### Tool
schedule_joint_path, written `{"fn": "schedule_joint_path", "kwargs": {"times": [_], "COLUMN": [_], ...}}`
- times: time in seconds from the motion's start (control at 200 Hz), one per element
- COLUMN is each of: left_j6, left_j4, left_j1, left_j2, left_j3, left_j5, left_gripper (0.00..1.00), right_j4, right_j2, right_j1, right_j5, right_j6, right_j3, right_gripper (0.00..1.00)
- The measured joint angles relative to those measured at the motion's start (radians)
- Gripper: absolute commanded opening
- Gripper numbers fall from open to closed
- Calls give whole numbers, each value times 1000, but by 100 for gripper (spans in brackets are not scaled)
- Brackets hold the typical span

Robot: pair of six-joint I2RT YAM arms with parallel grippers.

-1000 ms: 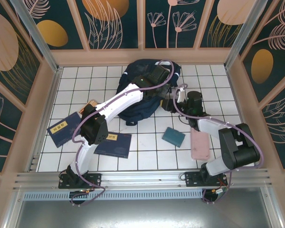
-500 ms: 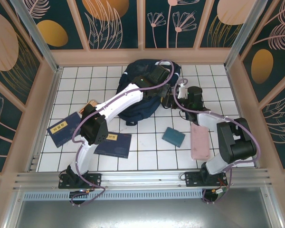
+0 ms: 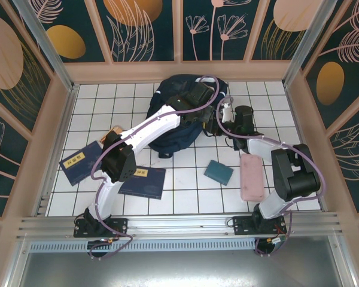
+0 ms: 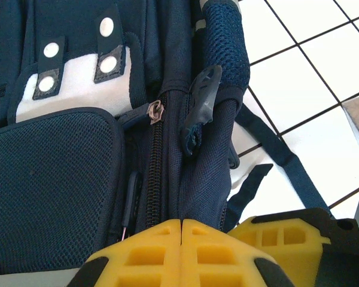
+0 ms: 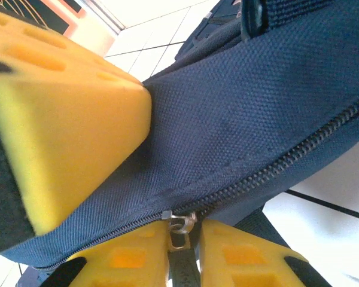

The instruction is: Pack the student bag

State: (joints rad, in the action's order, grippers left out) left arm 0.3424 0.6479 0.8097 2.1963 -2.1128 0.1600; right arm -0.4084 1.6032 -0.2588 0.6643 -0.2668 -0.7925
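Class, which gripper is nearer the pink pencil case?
Right. The right gripper is at the student bag's right edge, beyond the pink pencil case; the left gripper is beside it, farther left over the bag.

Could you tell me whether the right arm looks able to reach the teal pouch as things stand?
Probably not yet: the right gripper is shut on the student bag's zipper pull, so it must let go first. The teal pouch itself lies uncovered in the open beside that arm.
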Motion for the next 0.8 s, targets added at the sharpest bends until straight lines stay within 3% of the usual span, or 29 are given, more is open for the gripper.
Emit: {"fn": "schedule_joint_path", "kwargs": {"times": [0.19, 0.255, 0.425, 0.635, 0.8], "left_j6": [0, 0, 0, 0, 3], "left_j4": [-1, -1, -1, 0, -1], "left_j1": [0, 0, 0, 0, 0], "left_j2": [0, 0, 0, 0, 0], "left_j3": [0, 0, 0, 0, 0], "left_j5": [1, 1, 1, 1, 0], "left_gripper": [0, 0, 0, 0, 0], "right_j4": [18, 23, 31, 44, 13], "right_j2": [-10, -10, -11, -58, -138], "right_j1": [-3, -6, -10, -27, -95], "right_j5": [5, 11, 9, -28, -46], "right_j6": [6, 8, 26, 31, 24], "right_j3": [10, 10, 10, 39, 127], "right_gripper": [24, 16, 8, 6, 6]}}
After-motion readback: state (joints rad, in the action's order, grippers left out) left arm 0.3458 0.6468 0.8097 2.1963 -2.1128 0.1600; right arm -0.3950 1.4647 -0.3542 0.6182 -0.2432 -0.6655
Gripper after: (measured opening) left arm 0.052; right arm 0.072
